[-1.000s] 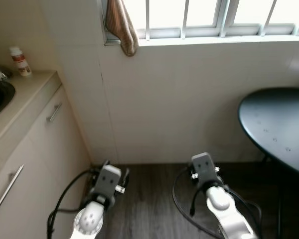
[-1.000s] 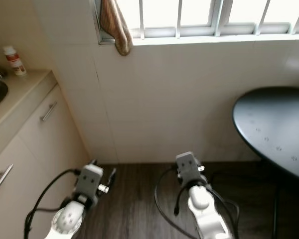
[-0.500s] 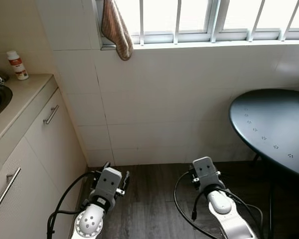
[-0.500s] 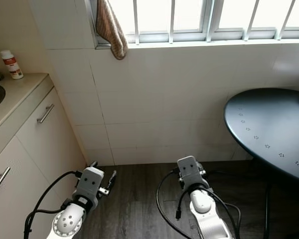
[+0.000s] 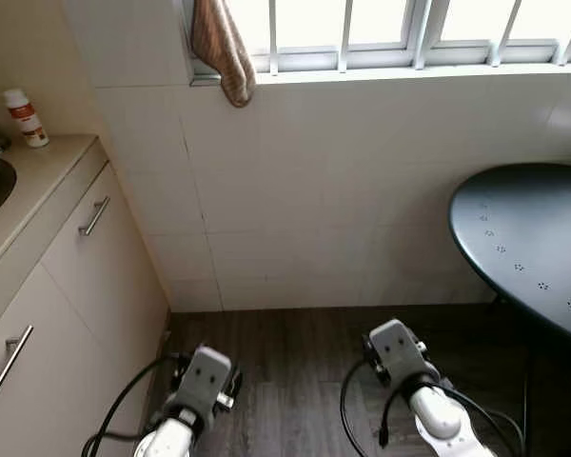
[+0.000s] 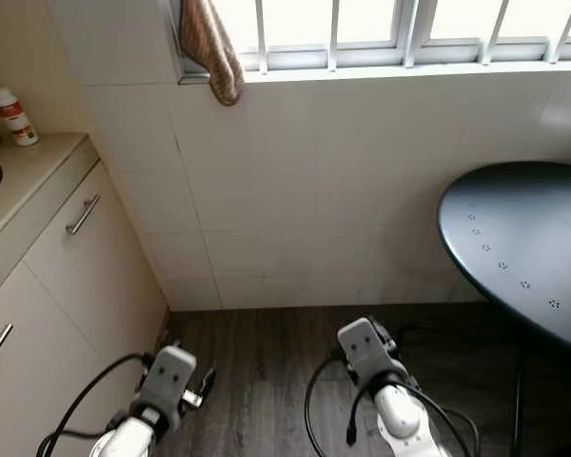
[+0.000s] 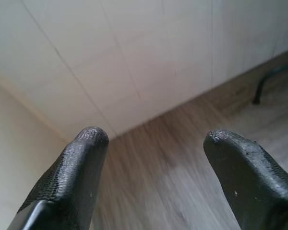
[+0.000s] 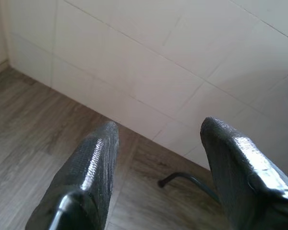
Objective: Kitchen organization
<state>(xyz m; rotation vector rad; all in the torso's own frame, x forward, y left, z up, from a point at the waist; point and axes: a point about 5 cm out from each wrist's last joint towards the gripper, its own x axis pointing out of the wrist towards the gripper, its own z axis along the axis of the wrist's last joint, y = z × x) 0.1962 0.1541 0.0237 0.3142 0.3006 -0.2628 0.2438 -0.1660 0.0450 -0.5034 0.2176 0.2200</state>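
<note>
Overhead, the left eye view is showing the 2 white and grey arms hanging low over the dark wooden floor (image 5: 285, 371), in front of the white tiled wall (image 5: 343, 190). To the robot's left, the beige kitchen counter (image 5: 38, 181) is carrying a small white bottle with a red label (image 5: 24, 117), and a brown cloth (image 5: 222, 48) is hanging from the barred window. A round black metal table (image 5: 528, 243) is standing on the robot's right.

Next, the left wrist view: the left gripper (image 7: 153, 139) is standing wide open and holding nothing.

Finally, the right wrist view: the right gripper (image 8: 156, 132) is also spread apart and empty, near a black table leg (image 8: 187, 179).
</note>
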